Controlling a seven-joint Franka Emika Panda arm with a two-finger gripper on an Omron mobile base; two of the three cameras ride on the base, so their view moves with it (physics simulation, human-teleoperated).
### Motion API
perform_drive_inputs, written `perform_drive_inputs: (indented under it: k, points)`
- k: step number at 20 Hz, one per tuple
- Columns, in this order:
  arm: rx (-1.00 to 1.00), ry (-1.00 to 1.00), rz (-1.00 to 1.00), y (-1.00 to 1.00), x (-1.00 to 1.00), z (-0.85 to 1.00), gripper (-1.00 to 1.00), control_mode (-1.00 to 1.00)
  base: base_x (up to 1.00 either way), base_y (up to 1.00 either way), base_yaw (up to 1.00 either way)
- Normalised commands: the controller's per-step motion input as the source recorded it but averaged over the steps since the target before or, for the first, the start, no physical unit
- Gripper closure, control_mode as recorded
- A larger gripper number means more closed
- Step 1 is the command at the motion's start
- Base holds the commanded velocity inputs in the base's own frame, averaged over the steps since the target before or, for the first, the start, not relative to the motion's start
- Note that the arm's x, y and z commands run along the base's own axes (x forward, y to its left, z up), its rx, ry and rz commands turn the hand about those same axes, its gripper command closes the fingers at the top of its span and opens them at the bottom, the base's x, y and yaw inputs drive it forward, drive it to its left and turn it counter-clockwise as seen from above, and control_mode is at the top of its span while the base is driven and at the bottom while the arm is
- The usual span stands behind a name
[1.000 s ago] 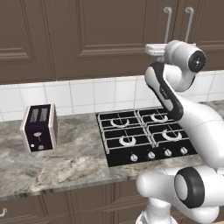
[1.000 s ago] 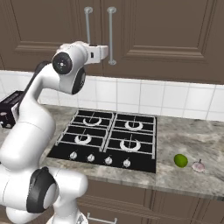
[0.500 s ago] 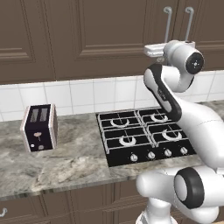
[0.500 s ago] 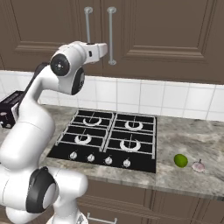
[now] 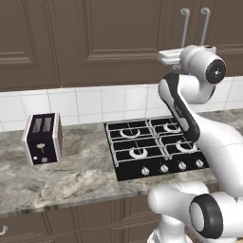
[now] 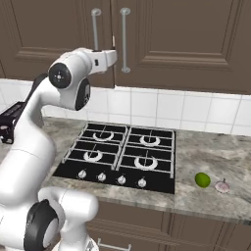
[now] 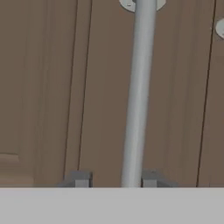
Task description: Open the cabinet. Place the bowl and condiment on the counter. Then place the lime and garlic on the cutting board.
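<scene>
Cabinet [image 6: 181,39]: dark brown wall unit, left door slightly ajar, running across the wall above the hob [image 6: 120,154]. Taking the hob as landmark throughout.

Counter [image 5: 71,175]: marbled stone either side of the hob. Toaster [image 5: 42,138] stands well off on one side of it. On the other side, lime [image 6: 202,180] and garlic [image 6: 223,186] lie near each other on bare stone, close to the front edge.

Handles: two grey bars hang vertically above the hob's rear edge, side by side, near the seam between the doors. The arm reaches up from in front of the hob to the nearer handle [image 7: 139,94].

Gripper [image 7: 114,179]: the hand view looks straight at the door, bar running top to bottom, long axis upright, passing down between the two fingertips [image 7: 78,178]. One tip sits on each side of the bar, a gap visible only on the left. Jaws partly closed around it; cannot tell if the pads are touching metal yet, so no firm grip confirmed.

Judgement: the bar lies off-centre, by the right fingertip, and the pull has already begun, so swinging the door further open comes next.
</scene>
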Motion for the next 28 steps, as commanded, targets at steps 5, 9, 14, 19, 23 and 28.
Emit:
perform_drive_inputs:
  k: [5, 9, 14, 19, 23, 28]
  points:
    - [0.07, 0.0, 0.0, 0.15, -1.0, 0.17, 1.0, -1.0, 0.0, 0.0, 0.0]
    - [0.03, 0.0, 0.01, 0.33, -1.0, 0.13, 1.0, -1.0, 0.0, 0.0, 0.0]
    - [0.0, 0.02, 0.0, 0.46, -1.0, 0.05, 1.0, -1.0, 0.0, 0.0, 0.0]
    - [0.0, 0.06, 0.0, 0.47, -1.0, 0.01, 1.0, -1.0, 0.0, 0.0, 0.0]
    - [0.0, 0.12, 0.0, 0.42, -1.0, 0.0, 1.0, -1.0, 0.0, 0.0, 0.0]
    - [0.0, 0.13, 0.0, 0.35, -0.92, 0.0, 1.0, -1.0, 0.0, 0.0, 0.0]
